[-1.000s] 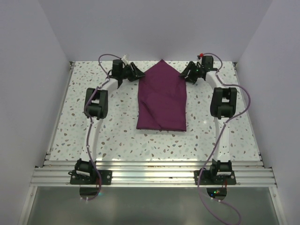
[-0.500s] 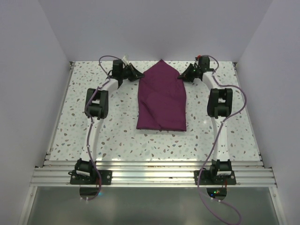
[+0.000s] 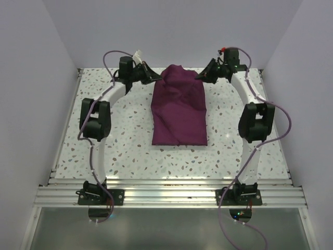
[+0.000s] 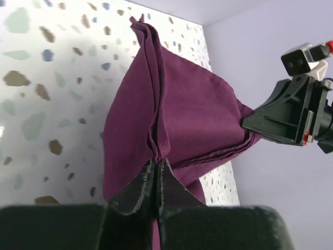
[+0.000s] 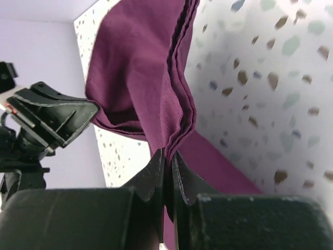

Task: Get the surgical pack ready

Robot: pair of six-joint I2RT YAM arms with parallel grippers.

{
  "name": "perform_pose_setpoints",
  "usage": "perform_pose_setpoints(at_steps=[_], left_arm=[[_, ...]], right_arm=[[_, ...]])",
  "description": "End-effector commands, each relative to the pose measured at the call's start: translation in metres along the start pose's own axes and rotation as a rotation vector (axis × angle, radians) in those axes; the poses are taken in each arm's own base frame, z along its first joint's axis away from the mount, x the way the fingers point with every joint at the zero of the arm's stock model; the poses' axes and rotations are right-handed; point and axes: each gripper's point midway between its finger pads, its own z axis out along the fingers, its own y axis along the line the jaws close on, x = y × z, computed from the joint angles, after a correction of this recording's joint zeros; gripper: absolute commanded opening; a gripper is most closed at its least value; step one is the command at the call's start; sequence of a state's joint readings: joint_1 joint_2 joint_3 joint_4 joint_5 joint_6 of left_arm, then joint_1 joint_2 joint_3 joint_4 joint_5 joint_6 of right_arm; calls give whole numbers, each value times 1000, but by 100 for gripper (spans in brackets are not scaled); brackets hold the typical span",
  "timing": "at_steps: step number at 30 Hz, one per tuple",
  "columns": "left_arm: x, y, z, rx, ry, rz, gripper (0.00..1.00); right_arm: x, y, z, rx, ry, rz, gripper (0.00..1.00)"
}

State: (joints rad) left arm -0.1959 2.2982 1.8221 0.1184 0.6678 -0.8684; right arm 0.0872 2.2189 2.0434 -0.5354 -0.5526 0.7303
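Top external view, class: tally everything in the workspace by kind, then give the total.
Purple cloth: 1
Arms: 2 (left arm, right arm)
Total: 3

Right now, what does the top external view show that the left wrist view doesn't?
Only top external: the purple cloth in full outline on the table, and both arms down to their bases. Only left wrist: the left pincer shut on the cloth's layered edge, close up. Both: the right pincer gripping the opposite far corner.
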Motion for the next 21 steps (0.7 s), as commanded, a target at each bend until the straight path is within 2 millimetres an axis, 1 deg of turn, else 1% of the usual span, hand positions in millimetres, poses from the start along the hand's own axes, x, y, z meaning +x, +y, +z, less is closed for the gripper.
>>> perform_pose_setpoints(at_steps=[1, 2, 3, 4, 5, 6, 7, 8, 10, 11, 13, 14, 15, 16, 17, 18, 19, 20, 21], left_arm=[[9, -60, -30, 41, 35, 109, 0], [15, -67, -39, 36, 42, 121, 0], [20, -70, -44, 36, 49, 132, 0], [28, -70, -51, 19, 72, 117, 0], [38, -75, -61, 14, 81, 118, 0], [43, -77, -67, 10, 86, 136, 0], [49, -78, -72, 5, 92, 147, 0], [58, -78, -80, -13, 94, 171, 0], [70, -73, -88, -45, 111, 172, 0], [79, -70, -95, -53, 122, 156, 0], [87, -70, -101, -49, 125, 155, 0], [92, -70, -107, -56, 123, 160, 0], [96, -69, -110, -67, 132, 157, 0], [101, -68, -115, -73, 139, 155, 0], [104, -67, -117, -74, 144, 161, 0], [108, -66, -119, -78, 151, 159, 0], [113, -64, -123, -86, 155, 161, 0], [116, -62, -125, -91, 159, 165, 0], [120, -61, -127, -94, 165, 160, 0]], right_arm=[[21, 23, -53, -28, 37, -41, 0], [24, 24, -61, -22, 27, -53, 0], [34, 12, -64, 2, 43, -40, 0], [38, 11, -69, 1, 41, -48, 0], [38, 22, -85, -21, 14, -71, 0], [46, 12, -88, -8, 29, -70, 0], [49, 12, -92, -8, 30, -81, 0], [58, 8, -96, -1, 41, -85, 0], [67, 2, -99, 7, 58, -114, 0], [77, -7, -100, 27, 87, -103, 0], [82, -9, -108, 34, 81, -124, 0], [87, -16, -110, 48, 89, -111, 1], [90, -13, -115, 42, 80, -124, 0], [92, -15, -118, 45, 80, -126, 1], [99, -21, -119, 57, 93, -116, 1], [103, -19, -125, 54, 92, -122, 1], [107, -20, -126, 51, 95, -118, 1], [117, -30, -124, 65, 116, -98, 1], [121, -29, -129, 65, 112, -99, 1]])
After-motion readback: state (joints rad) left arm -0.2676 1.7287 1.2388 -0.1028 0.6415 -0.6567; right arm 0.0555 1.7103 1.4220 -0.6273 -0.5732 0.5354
